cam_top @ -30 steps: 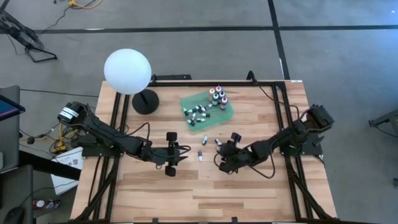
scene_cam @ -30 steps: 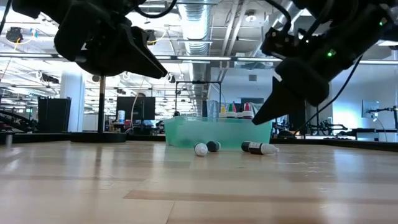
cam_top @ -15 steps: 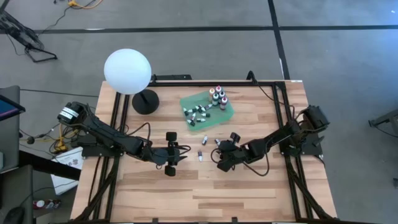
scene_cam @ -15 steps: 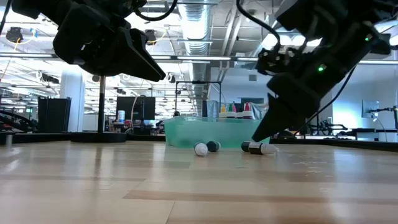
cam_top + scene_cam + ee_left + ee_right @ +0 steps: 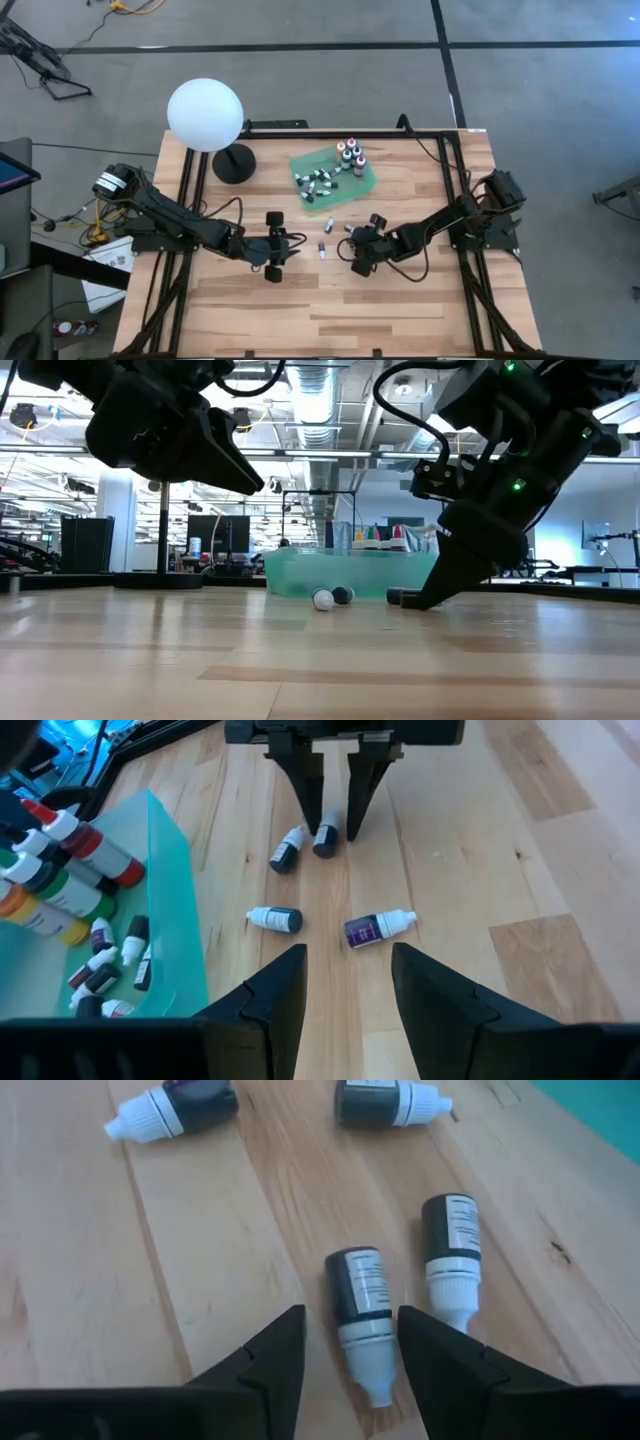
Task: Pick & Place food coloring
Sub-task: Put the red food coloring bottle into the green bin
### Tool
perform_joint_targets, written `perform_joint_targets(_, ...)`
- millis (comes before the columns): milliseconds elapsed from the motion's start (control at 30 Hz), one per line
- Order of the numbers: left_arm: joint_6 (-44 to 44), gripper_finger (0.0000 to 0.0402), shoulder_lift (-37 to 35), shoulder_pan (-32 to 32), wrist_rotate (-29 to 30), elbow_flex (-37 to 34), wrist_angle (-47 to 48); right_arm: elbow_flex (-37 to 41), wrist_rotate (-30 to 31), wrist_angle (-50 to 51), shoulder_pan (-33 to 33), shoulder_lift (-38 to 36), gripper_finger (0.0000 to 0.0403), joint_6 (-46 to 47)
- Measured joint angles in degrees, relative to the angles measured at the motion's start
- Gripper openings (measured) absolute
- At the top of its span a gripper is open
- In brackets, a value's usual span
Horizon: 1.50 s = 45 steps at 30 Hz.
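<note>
Food coloring bottles, four little ones, lying loose on the wooden bench (image 5: 400,300) just in front of the green tray (image 5: 365,182). Right claw (image 5: 348,1370) down low over one dark bottle with a white tip (image 5: 360,1312), fingers parted, one on each side, not clenched yet. Second dark bottle (image 5: 451,1250) just beside it, lying the same way. Two more bottles a bit farther off, one with a purple label (image 5: 172,1108) and one dark (image 5: 388,1100), both on their sides.

Left claw (image 5: 276,247) hanging above the bench, near the loose bottles, fingers parted, grasping nothing.

Farther back, more small bottles (image 5: 316,183) heaped flat in the tray. Taller bottles (image 5: 350,155) standing up at the tray's far end, caps red, green, yellow and dark.

Behind the tray, off to the left, round white lamp (image 5: 205,113) on a black base.
</note>
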State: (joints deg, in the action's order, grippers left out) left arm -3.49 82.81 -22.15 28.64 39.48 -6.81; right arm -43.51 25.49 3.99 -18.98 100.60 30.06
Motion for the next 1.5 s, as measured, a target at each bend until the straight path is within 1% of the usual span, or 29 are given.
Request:
perform_joint_targets(567, 0.02, 0.0142, 0.02, 0.02, 0.33, 0.0, 0.17, -0.04, -0.7, 0.11, -0.07, 0.0, 0.0075, -1.5)
perform_joint_targets(733, 0.02, 0.0142, 0.02, 0.02, 0.33, 0.0, 0.17, -0.04, -0.7, -0.02, -0.17, -0.02, 0.007, -2.15)
perform_joint_targets(833, 0.02, 0.0142, 0.02, 0.02, 0.36, 0.0, 0.34, 0.07, -0.66, -1.33, -0.78, -0.01, 0.0069, -4.8)
perform_joint_targets(1033, 0.04, 0.0142, 0.02, 0.02, 0.63, 0.0, 0.91, -0.22, -0.49, -7.29, -2.63, -0.17, 0.0068, -11.01)
perform_joint_targets(1200, 0.04, 0.0142, 0.02, 0.02, 0.64, 0.0, 1.0, -3.57, 0.67, -6.02, -2.33, -0.17, 0.0068, -16.41)
perform_joint_targets(1267, 0.02, 0.0142, 0.02, 0.02, 0.66, 0.0, 1.0, -5.68, 2.5, -4.14, -1.51, -0.17, 0.0068, -19.15)
perform_joint_targets(1367, 0.01, 0.0142, 0.02, 0.01, 0.66, 0.0, 1.04, -9.89, 6.03, -0.35, 0.67, -0.17, 0.0068, -23.06)
perform_joint_targets(1500, 0.02, 0.0142, 0.02, 0.02, 0.6, 0.0, 1.11, -15.73, 6.65, 3.77, 4.92, -0.2, 0.0067, -27.88)
